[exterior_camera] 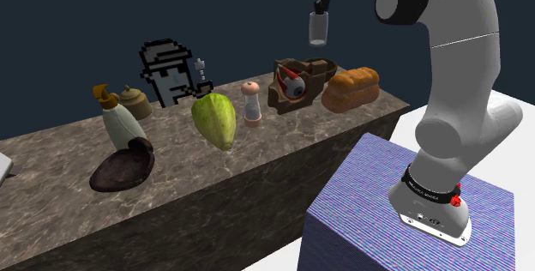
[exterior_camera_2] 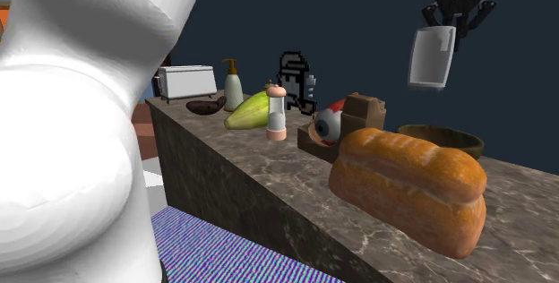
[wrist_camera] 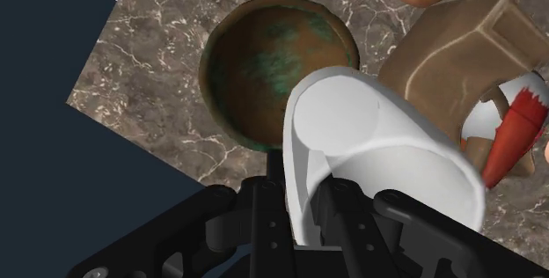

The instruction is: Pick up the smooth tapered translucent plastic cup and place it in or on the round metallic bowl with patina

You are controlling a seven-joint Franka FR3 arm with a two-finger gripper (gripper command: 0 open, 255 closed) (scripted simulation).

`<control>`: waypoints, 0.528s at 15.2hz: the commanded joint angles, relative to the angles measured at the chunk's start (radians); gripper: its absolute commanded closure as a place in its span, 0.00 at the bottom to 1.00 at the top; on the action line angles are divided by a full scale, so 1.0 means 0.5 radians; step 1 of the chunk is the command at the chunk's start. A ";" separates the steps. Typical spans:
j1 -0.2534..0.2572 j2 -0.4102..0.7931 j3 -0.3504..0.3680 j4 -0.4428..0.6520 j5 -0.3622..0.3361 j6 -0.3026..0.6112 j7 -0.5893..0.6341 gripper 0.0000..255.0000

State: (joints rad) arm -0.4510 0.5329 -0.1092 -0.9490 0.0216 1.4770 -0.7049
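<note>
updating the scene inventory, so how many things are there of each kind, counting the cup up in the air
cup: 1
bowls: 2, patina bowl, dark bowl
food: 2, bread loaf, green gourd
bottles: 2, pump bottle, shaker
figures: 2, pixel figure, eyeball box
toaster: 1
small jar: 1
total: 11

The white arm [exterior_camera: 450, 63] stands at the right of the shoulder view. It rises from the lower right, bends at a bulky joint by the top edge and reaches left. The black gripper [exterior_camera: 319, 8] hangs at top centre, pointing down, its fingers [wrist_camera: 264, 206] clamped on a cup [exterior_camera: 319, 29]. In the second exterior view it sits upper right.
</note>
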 commanded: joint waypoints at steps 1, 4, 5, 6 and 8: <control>-0.082 0.157 -0.013 0.282 0.022 -0.122 -0.081 1.00; -0.131 0.203 -0.019 0.311 0.030 -0.103 -0.130 1.00; -0.125 0.171 -0.020 0.228 0.027 -0.053 -0.130 1.00; -0.120 0.144 -0.021 0.155 0.025 -0.007 -0.129 1.00; -0.112 0.101 -0.022 0.027 0.021 0.078 -0.128 1.00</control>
State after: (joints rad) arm -0.5086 0.5937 -0.1199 -0.9058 0.0329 1.4955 -0.7688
